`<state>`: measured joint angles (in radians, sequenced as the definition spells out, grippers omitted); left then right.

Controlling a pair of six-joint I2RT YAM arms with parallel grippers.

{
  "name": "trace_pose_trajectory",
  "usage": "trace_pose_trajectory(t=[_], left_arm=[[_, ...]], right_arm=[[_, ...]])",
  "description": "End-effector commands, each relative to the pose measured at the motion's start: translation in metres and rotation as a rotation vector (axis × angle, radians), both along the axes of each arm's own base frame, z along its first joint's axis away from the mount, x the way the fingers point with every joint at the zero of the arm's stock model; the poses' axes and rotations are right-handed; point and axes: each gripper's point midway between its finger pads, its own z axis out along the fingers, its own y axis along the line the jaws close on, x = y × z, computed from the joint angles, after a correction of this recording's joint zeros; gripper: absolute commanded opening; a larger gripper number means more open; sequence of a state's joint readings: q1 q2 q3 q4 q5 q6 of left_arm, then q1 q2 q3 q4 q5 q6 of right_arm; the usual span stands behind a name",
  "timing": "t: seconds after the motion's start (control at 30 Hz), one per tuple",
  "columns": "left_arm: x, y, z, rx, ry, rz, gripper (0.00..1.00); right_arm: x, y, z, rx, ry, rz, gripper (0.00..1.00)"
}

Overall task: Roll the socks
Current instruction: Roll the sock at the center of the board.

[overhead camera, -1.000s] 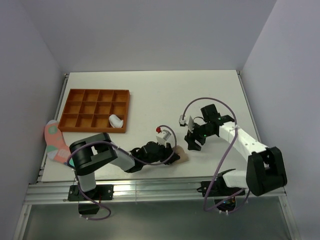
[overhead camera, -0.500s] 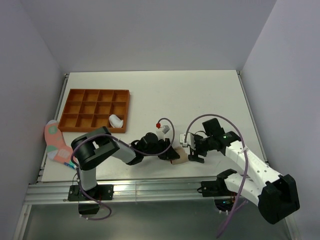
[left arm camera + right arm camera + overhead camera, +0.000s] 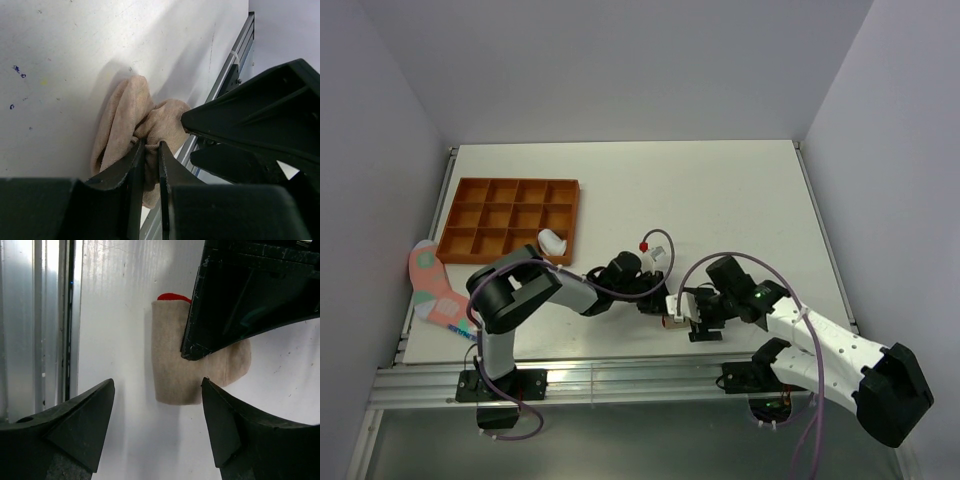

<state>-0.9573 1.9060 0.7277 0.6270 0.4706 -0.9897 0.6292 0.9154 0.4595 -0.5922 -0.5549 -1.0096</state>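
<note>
Lying bunched on table [image 3: 720, 190] close to near edge, about midway along: beige sock [image 3: 125, 125]. Pinched at one fold by left gripper [image 3: 150, 147], jaws closed tight on fabric. Flanked by right gripper [image 3: 156, 390], jaws spread wide, sock just beyond their tips, not gripped. At left edge, partly over it: pink sock [image 3: 432, 285], spotted. Sitting in orange tray [image 3: 510, 183], near-right compartment: white sock [image 3: 552, 241].

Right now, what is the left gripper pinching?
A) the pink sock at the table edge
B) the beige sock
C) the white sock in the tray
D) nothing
B: the left gripper is shut on a fold of the beige sock.
</note>
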Motion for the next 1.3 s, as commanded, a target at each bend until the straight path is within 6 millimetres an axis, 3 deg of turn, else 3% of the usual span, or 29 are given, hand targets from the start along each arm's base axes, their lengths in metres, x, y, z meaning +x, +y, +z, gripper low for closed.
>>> trace_pose_trajectory(t=[0.0, 0.53, 0.77, 0.93, 1.07, 1.27], left_arm=[[-0.066, 0.1, -0.113, 0.504, 0.279, -0.044, 0.0], [-0.063, 0.093, -0.108, 0.415, 0.343, -0.067, 0.0], [-0.06, 0.084, -0.096, 0.369, 0.35, -0.059, 0.01], [-0.047, 0.076, -0.083, 0.325, 0.303, -0.001, 0.07], [-0.036, 0.081, -0.074, 0.3, 0.203, 0.059, 0.15], [-0.017, 0.09, -0.06, 0.236, 0.076, 0.184, 0.2]], right_arm=[[0.013, 0.008, 0.002, 0.024, -0.072, -0.019, 0.77], [0.009, 0.015, -0.018, -0.005, -0.059, -0.009, 0.63], [0.011, 0.018, -0.026, -0.028, -0.011, -0.026, 0.45], [0.011, 0.023, -0.025, -0.044, 0.049, -0.036, 0.29], [0.005, 0.024, -0.025, -0.055, 0.112, -0.02, 0.18], [0.0, 0.023, -0.027, -0.089, 0.219, -0.005, 0.15]])
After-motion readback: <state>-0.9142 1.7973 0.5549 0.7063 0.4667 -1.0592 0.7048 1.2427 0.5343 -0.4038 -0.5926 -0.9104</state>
